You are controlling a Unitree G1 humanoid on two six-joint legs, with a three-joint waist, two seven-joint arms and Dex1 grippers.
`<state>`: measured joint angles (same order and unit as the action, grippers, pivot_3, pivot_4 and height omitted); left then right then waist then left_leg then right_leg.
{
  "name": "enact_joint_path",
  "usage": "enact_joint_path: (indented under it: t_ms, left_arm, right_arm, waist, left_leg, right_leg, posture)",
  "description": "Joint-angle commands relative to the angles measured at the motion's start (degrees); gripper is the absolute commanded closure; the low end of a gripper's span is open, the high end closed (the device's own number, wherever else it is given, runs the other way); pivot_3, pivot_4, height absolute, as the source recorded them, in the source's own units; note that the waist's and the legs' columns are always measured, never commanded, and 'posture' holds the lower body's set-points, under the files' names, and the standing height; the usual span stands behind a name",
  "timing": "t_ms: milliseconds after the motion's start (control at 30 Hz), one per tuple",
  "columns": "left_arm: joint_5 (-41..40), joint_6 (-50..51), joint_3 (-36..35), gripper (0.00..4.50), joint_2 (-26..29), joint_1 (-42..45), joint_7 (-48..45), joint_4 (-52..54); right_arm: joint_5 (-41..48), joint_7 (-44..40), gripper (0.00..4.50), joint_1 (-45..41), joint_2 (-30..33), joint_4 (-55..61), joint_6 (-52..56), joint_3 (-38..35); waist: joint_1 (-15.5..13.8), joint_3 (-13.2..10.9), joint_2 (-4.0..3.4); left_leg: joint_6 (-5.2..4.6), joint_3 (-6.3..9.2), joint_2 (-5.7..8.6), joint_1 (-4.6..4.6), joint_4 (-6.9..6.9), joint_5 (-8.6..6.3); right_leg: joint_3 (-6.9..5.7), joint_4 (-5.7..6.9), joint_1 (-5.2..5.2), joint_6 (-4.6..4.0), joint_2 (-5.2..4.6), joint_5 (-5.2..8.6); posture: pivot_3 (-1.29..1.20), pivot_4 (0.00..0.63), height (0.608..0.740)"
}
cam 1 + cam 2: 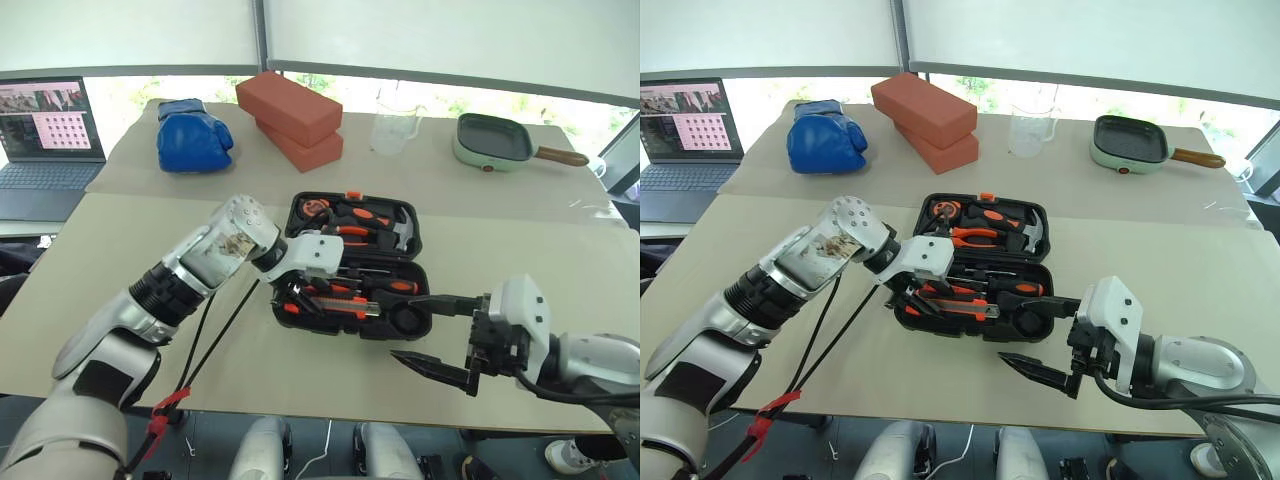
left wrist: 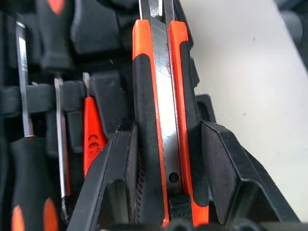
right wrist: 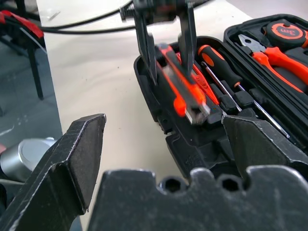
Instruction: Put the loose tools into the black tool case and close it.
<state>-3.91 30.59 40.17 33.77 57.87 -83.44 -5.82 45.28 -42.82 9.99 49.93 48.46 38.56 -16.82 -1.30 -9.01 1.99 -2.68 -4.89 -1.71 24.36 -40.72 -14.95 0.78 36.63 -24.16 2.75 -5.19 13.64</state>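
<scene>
The black tool case [image 1: 345,333] lies open in the middle of the table. Its far half holds pliers [image 3: 284,62] and a hammer [image 1: 403,232]. My left gripper [image 2: 166,130] is shut on the orange-black utility knife [image 2: 163,120], gripping it across its width. It holds the knife low over the left end of the near half. A black-and-orange screwdriver [image 3: 219,62] and the slim red tester screwdriver [image 2: 94,139] lie in recesses beside the knife. My right gripper [image 1: 402,326] stands open and empty at the case's near right corner, its fingers pointing left.
Two red bricks [image 1: 290,110], a blue boxing glove [image 1: 193,135], a clear jug [image 1: 395,125] and a green pan [image 1: 495,142] stand at the back of the table. A laptop [image 1: 45,130] sits far left. Black cables [image 1: 215,330] hang from my left arm.
</scene>
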Motion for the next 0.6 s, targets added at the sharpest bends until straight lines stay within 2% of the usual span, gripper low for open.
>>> enact_joint_path:
  t_ms: [33,300,567,600]
  left_arm:
    - [3.2,1.1,1.2,2.97,-0.9,1.6,-1.0,-1.7]
    - [2.1,11.4,1.9,2.97,-2.2,2.2,-4.8,-0.2]
    - [3.1,10.2,0.8,2.97,-3.6,1.4,-2.5,-2.5]
    - [3.3,9.8,0.5,2.48,-3.7,1.4,-2.2,-2.8]
  right_arm:
    - [1.1,1.6,0.00,0.3,-0.3,2.2,-0.3,-2.3]
    - [1.5,2.2,0.00,-0.1,0.0,1.3,-0.7,-1.9]
    - [1.4,1.7,0.00,-2.3,0.0,-0.2,-0.8,-0.4]
    - [1.4,1.6,0.00,-2.6,0.1,-0.4,-0.7,-0.1]
  waist:
    - [0.1,0.0,0.00]
    - [0.6,0.0,-0.01]
    - [0.6,0.0,-0.01]
    - [0.6,0.0,-0.01]
  left_leg:
    - [0.00,0.00,0.00,-0.01,0.00,0.00]
    - [-0.01,0.05,-0.03,-0.02,0.01,-0.01]
    - [-0.01,0.06,-0.02,-0.04,0.00,-0.01]
    - [-0.01,0.06,-0.02,-0.04,0.00,-0.01]
  right_leg:
    - [0.01,0.01,0.00,0.00,0.00,0.00]
    - [0.01,0.05,-0.01,0.00,0.02,0.04]
    - [0.01,0.06,0.01,0.00,0.01,0.05]
    - [0.01,0.06,0.01,0.00,0.01,0.05]
  posture:
    - [0.00,0.150,0.738]
    - [0.00,0.150,0.738]
    - [0.00,0.150,0.738]
    - [0.00,0.150,0.738]
